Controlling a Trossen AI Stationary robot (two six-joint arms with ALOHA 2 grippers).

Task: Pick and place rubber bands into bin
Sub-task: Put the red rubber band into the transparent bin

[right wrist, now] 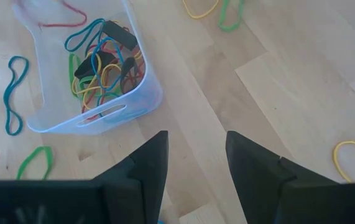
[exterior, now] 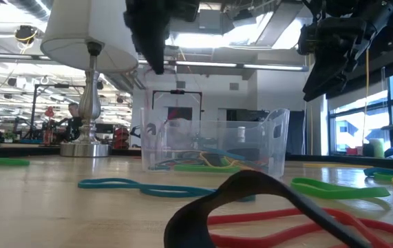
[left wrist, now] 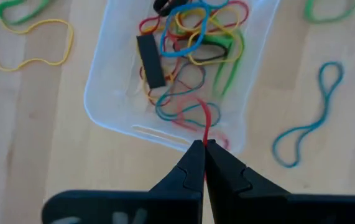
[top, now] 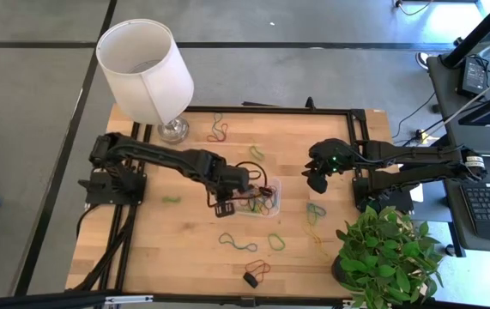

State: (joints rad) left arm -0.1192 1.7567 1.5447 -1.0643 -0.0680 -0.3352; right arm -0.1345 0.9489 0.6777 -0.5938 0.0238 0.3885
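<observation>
- Over the bin point(left wrist: 112, 102), near table point(top: 184, 249) centre: left gripper point(left wrist: 203, 149) pinched shut on red rubber band point(left wrist: 206, 121), dangling inside.
- Drop step; next, part the fingers.
- Right gripper point(right wrist: 196, 155) waits agape, holding nothing.

Light even and bright over my table point(top: 184, 240) from above; soft, short shadows only. Lampshade point(top: 146, 69) glows white, near blown out. From table height the windows behind the bin point(exterior: 213, 148) glare hard, so my arms read as black silhouettes against them. Nearest to that camera, well in front of the bin, a black band point(exterior: 251, 207) is badly out of focus. Wrist views sharp on the wood; my own fingers point(left wrist: 193, 177) dark, no detail.
</observation>
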